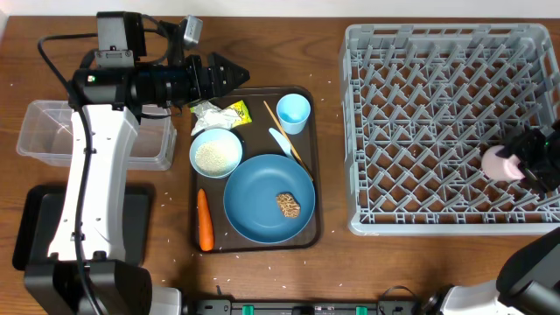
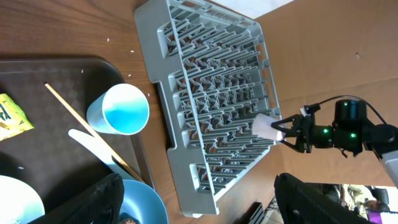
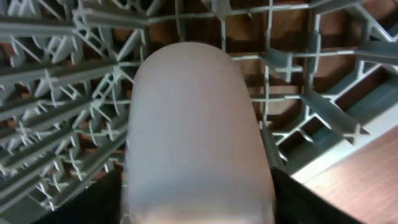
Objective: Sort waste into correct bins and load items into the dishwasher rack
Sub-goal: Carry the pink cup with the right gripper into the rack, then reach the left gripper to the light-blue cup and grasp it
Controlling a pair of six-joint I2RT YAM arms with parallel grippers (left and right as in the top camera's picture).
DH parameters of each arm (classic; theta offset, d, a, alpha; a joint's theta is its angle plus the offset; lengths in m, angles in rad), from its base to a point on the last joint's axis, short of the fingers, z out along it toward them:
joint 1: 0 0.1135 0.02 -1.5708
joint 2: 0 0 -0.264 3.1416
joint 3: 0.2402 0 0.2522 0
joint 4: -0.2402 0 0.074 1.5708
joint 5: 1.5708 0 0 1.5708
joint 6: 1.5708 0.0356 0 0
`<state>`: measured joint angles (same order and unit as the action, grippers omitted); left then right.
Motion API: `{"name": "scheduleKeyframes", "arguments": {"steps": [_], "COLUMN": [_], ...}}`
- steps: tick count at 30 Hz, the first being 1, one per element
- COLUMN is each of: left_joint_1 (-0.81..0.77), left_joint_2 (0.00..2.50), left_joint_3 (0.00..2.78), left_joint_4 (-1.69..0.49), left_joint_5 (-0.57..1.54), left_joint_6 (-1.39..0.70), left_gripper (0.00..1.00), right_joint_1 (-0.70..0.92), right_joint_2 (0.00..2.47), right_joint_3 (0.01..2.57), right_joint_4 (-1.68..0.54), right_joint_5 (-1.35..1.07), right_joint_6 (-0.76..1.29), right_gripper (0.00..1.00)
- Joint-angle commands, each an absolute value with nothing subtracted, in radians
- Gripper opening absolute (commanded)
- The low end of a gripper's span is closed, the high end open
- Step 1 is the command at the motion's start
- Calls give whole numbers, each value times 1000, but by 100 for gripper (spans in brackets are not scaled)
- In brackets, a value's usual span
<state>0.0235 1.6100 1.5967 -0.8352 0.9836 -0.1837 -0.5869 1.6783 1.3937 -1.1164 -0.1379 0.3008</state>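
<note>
The grey dishwasher rack (image 1: 437, 131) fills the right of the overhead frame, with the pale pink cup (image 1: 500, 163) among its pegs near the right edge, so loading is in hand. The right pincer (image 1: 522, 163) flanks the cup, clamped or loose I cannot tell; the next move calls for a clean lift clear. The left pincer (image 1: 234, 74), jaws apart, hovers upper left by the wrapper (image 1: 229, 112).

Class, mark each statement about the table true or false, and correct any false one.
1. The pink cup is in the rack. True.
2. The carrot lies in the clear tub. False: it lies on the brown tray, beside the plate.
3. The bowl holds rice. True.
4. The blue cup stands in the rack. False: it stands on the brown tray.
</note>
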Motion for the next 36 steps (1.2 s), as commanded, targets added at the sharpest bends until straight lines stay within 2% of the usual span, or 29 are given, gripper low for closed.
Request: {"name": "scheduleKeyframes", "arguments": {"steps": [1, 4, 9, 12, 15, 22, 23, 29, 30, 31, 36], "left_joint_1": [26, 15, -53, -114, -175, -293, -307, -344, -344, -344, -348], "left_joint_2": [1610, 1610, 1610, 1610, 1610, 1667, 1687, 1853, 1883, 1929, 1978], "left_joint_3": [1608, 1608, 1608, 1608, 1608, 1600, 1597, 1594, 1594, 1594, 1594], "left_joint_4": [-838, -838, -894, -915, -907, -836, -813, -774, -768, -754, -702], "left_joint_5": [978, 969, 756, 601, 477, 162, 154, 111, 112, 112, 131], "left_joint_6": [-181, -177, -160, -142, -142, -138, -134, -135, -135, -136, -152], "left_gripper": [79, 79, 80, 80, 80, 79, 78, 53, 52, 46, 45], "right_joint_1": [-589, -587, -571, -549, -535, -461, -445, -350, -341, -324, -294], "right_joint_2": [1674, 1658, 1590, 1526, 1465, 1387, 1385, 1386, 1386, 1386, 1386], "right_joint_3": [1417, 1448, 1505, 1528, 1533, 1532, 1532, 1531, 1531, 1531, 1531], "right_joint_4": [-1115, -1138, -1187, -1188, -1179, -1139, -1135, -1134, -1136, -1137, -1136], "right_joint_5": [-159, -178, -193, -235, -253, -473, -476, -476, -476, -475, -471], "right_joint_6": [309, 297, 283, 229, 228, 107, 108, 145, 145, 144, 144], "right_gripper": [74, 77, 77, 73, 63, 65, 66, 66, 66, 66, 66]}}
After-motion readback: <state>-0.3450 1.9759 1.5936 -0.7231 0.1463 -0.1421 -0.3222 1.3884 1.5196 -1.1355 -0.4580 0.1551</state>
